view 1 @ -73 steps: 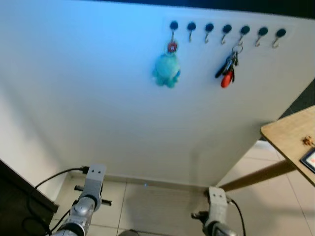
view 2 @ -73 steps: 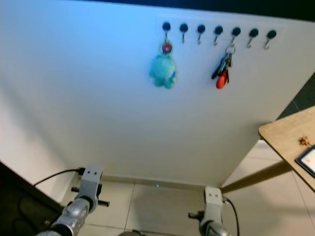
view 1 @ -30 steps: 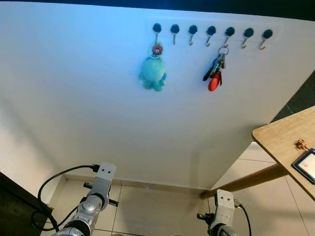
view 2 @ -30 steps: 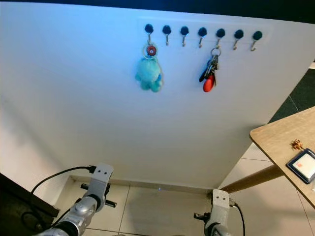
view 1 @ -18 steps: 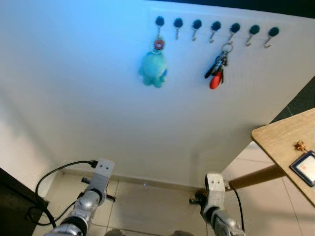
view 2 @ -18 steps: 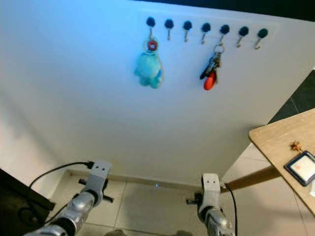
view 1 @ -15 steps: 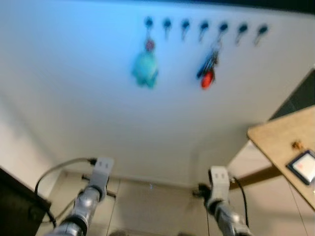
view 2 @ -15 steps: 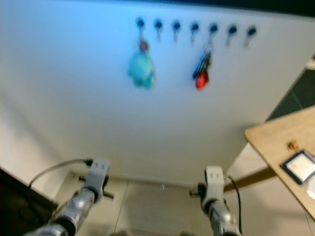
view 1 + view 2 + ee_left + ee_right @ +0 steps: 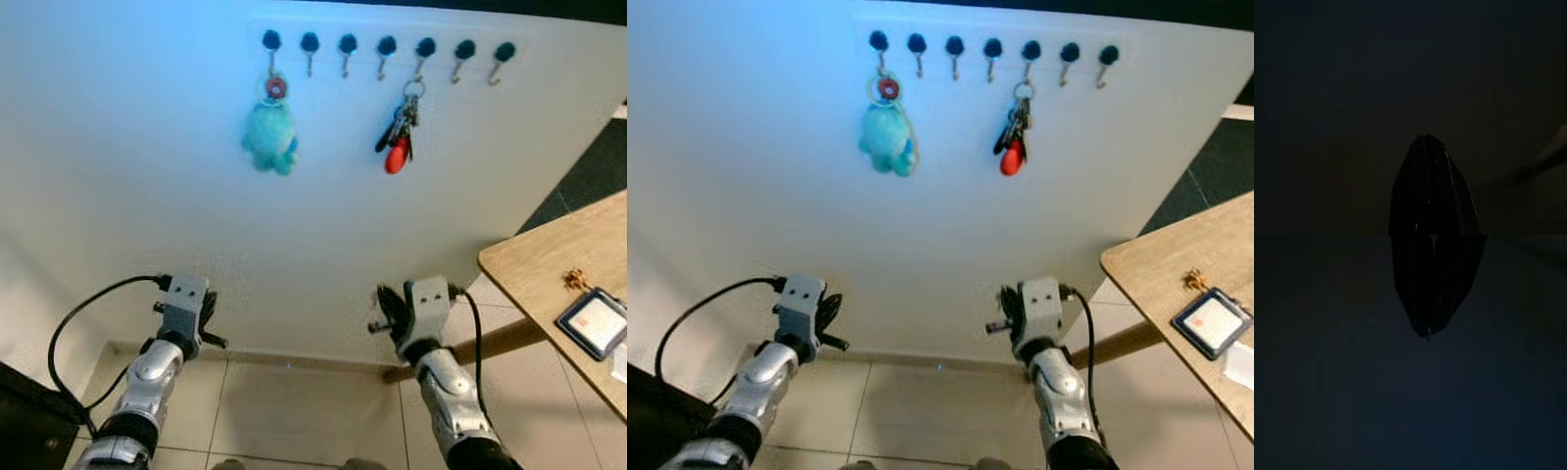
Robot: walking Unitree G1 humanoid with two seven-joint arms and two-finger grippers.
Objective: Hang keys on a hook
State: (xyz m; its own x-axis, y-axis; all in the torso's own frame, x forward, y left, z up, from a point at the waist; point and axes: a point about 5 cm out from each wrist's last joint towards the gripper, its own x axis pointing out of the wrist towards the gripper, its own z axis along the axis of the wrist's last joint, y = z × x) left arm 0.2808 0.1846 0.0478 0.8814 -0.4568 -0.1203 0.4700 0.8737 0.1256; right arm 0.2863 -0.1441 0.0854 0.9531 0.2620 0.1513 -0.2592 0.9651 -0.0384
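1. Left eye view: white wall (image 9: 147, 147) ahead, carrying a row of seven black-headed hooks (image 9: 386, 46) near its top edge. Hung from the leftmost hook, a teal plush toy (image 9: 270, 137) on a ring with a red tag. Hung from the fifth hook from the left, a bunch of keys (image 9: 398, 132) with a red fob, clear of the plush toy and three bare hooks apart from it. Down below, tiled floor (image 9: 294, 421); at the right, a corner of a wooden worktop (image 9: 529, 274) bearing a small flat card-like item (image 9: 592, 322) and a tiny brownish object (image 9: 574, 279). Left end effector (image 9: 208, 311) low on the left, right end effector (image 9: 388, 305) low toward the right, both raised in front of the wall and well below the keys; fingers mostly hidden behind the wrists.

2. Right eye view: same scene, nothing to add.

3. Left wrist view: very dark; two black fingers (image 9: 1415, 196) pressed together into one point, nothing between them.

4. Right wrist view: equally dark; black fingers (image 9: 1415, 284) closed tip to tip, holding nothing.
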